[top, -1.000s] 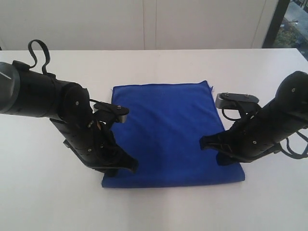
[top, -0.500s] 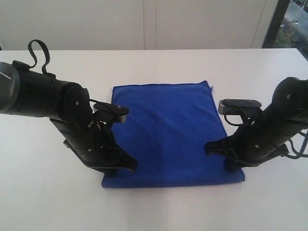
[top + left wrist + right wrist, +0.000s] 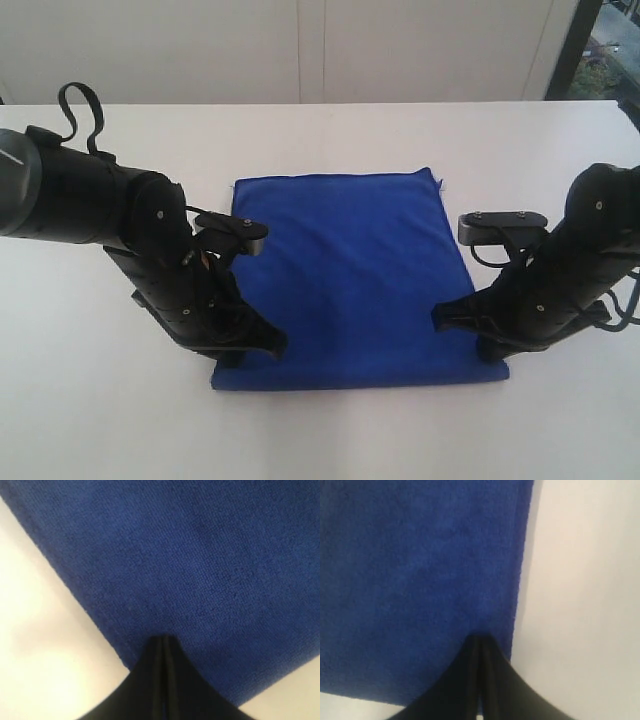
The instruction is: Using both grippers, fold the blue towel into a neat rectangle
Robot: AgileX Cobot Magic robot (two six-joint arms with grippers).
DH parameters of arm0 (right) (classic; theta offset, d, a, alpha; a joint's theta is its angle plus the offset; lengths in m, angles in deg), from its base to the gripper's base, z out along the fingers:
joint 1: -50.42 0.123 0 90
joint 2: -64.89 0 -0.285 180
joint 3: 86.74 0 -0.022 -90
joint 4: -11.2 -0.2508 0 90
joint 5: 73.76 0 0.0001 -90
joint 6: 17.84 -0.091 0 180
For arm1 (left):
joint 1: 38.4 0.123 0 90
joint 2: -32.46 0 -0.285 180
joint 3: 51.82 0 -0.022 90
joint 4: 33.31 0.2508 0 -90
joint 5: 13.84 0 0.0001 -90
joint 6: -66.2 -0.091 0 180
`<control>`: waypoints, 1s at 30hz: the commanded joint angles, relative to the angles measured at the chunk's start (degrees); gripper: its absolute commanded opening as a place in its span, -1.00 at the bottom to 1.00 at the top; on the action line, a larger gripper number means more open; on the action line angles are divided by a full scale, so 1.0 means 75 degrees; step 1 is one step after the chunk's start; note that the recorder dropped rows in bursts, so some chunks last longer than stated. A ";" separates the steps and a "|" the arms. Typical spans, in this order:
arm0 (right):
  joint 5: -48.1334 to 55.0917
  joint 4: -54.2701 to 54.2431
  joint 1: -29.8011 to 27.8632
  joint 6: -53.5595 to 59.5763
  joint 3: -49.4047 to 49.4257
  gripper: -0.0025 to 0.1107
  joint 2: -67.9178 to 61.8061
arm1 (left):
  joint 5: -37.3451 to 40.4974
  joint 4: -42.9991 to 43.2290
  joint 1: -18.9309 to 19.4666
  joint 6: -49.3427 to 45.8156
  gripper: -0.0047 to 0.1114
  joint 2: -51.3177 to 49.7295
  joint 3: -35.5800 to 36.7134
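The blue towel (image 3: pixel 345 270) lies flat on the white table (image 3: pixel 330 440) as a smooth rectangle. My left gripper (image 3: pixel 250 352) is down at the towel's near-left corner, jaws shut, its tip resting on the cloth (image 3: pixel 200 555) just inside the edge; the left gripper (image 3: pixel 164 640) most likely has a thin fold of cloth between its fingers. My right gripper (image 3: pixel 487 350) is down at the near-right corner, also shut. Its tip, the right gripper (image 3: pixel 479 640), touches the towel (image 3: pixel 420 555) close to the side hem. Both arms leave the tips of the two near corners visible in the exterior view.
Bare white table surrounds the towel on all sides. A pale wall (image 3: pixel 300 50) runs behind the far edge, with a dark window (image 3: pixel 605 50) at the far right. A small thread tag sticks out at the towel's far-right corner (image 3: pixel 440 180).
The right arm has shifted outward and nearer, bringing its shut gripper from the towel's right edge to the near-right corner. The left arm and the towel have not moved.
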 commanded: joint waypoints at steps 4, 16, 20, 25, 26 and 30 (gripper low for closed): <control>0.0012 -0.0066 0.0009 -0.0035 0.0006 -0.96 0.0001 | -0.0072 0.0348 -0.0060 -0.0022 -0.92 -0.0210 0.0088; -0.0231 -0.0097 0.0009 -0.0035 0.0006 -0.96 0.0018 | -0.0037 0.0788 -0.0060 0.0092 -0.92 -0.0210 0.0088; -0.0380 -0.0187 0.0009 0.0119 0.0006 -0.96 0.0179 | -0.0132 0.0807 -0.0060 0.0092 -0.92 -0.0210 0.0088; -0.0224 -0.0201 0.0009 0.0118 -0.0113 -0.96 0.0671 | 0.0185 0.0822 -0.0060 0.0062 -0.92 -0.0056 -0.0212; -0.0100 -0.0201 0.0009 0.0118 -0.0153 -0.96 0.0863 | 0.0237 0.0822 -0.0060 0.0064 -0.92 0.0032 -0.0247; 0.0306 -0.0187 0.0009 0.0139 -0.0283 -0.96 0.1400 | 0.0294 0.0910 -0.0060 0.0047 -0.92 0.0520 -0.0342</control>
